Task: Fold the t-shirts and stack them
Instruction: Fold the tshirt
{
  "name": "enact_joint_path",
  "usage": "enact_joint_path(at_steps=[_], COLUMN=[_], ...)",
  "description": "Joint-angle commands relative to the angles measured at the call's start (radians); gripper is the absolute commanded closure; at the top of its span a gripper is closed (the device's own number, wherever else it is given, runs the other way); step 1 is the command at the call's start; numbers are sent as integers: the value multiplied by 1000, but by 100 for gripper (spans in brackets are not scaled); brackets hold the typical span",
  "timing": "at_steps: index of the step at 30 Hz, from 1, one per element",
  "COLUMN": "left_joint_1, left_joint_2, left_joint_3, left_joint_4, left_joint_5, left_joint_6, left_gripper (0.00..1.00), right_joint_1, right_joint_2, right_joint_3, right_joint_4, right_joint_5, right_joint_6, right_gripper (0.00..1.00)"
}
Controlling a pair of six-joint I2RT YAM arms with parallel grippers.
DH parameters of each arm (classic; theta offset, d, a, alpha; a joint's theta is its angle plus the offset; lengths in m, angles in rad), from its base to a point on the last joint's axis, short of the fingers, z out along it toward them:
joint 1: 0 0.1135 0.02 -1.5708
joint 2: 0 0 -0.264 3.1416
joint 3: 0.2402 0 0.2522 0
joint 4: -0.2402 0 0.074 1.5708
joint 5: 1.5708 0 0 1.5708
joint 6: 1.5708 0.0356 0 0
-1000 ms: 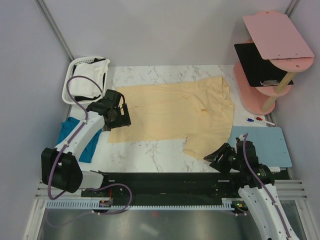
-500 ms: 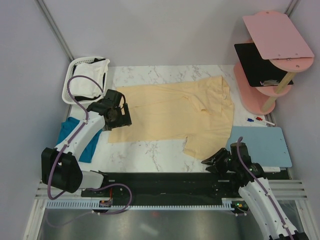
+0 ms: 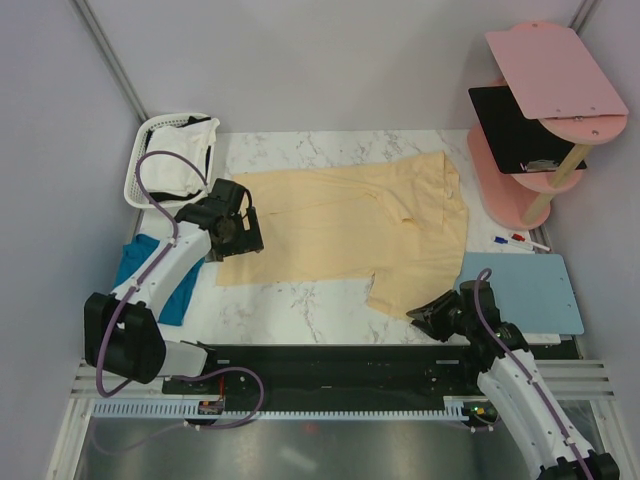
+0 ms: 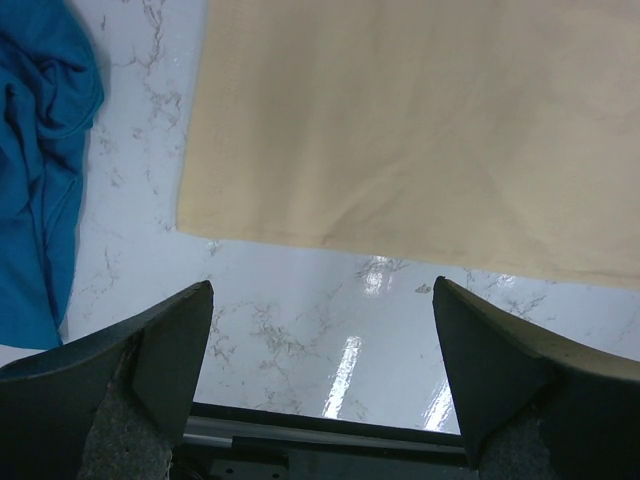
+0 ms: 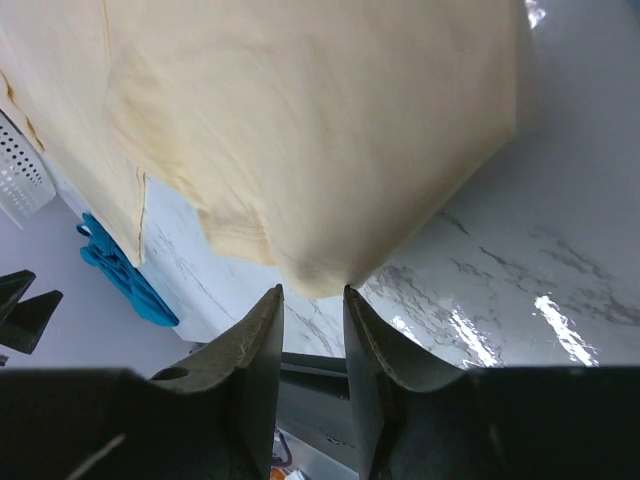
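The pale yellow-cream t-shirt (image 3: 340,225) lies spread flat across the marble table. My left gripper (image 3: 246,238) hovers wide open and empty over the shirt's near-left corner (image 4: 420,120); its tips (image 4: 320,290) frame bare marble. My right gripper (image 3: 422,316) is at the shirt's near-right sleeve corner (image 5: 300,130). Its jaws (image 5: 312,292) stand a narrow gap apart with the cloth edge at their tips, not clamped. The teal blue t-shirt (image 3: 178,295) lies crumpled at the left edge, also in the left wrist view (image 4: 40,180). The white t-shirt (image 3: 180,155) sits in the basket.
The white slotted basket (image 3: 135,180) stands at the back left. A light-blue mat (image 3: 530,290) lies at the right. A pink shelf stand (image 3: 540,110) with a black panel is at the back right, with pens (image 3: 515,240) below it. A black rail (image 3: 330,360) runs along the near edge.
My right gripper drew back toward the near edge, then came forward again to the sleeve corner. The left arm and the shirts have not moved.
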Motion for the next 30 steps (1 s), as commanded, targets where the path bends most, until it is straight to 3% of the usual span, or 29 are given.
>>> enact_joint_path(at_steps=[1, 8, 21, 23, 24, 25, 27, 30], left_joint_1=[-4, -4, -4, -3, -2, -2, -2, 1], left_joint_2=[8, 11, 48, 60, 77, 86, 118, 155], left_joint_3=[2, -3, -6, 0, 0, 2, 6, 3], left_joint_4=[30, 27, 27, 26, 21, 19, 12, 6], left_joint_5=[-34, -46, -69, -79, -85, -88, -106, -132], left_joint_6=[-1, 3, 2, -1, -9, -14, -26, -46], left_gripper=[3, 3, 3, 3, 3, 3, 3, 3], right_joint_1=[-2, 1, 4, 7, 6, 6, 6, 7], right_joint_2=[49, 106, 124, 120, 123, 130, 132, 121], right_joint_3=[-109, -17, -72, -80, -87, -100, -104, -66], right_joint_4=[165, 137, 160, 155, 157, 163, 169, 161], right_joint_5=[0, 0, -32, -29, -25, -23, -20, -12], right_joint_6=[26, -40, -34, -42, -42, -43, -45, -54], right_gripper=[63, 58, 56, 61, 68, 85, 99, 100])
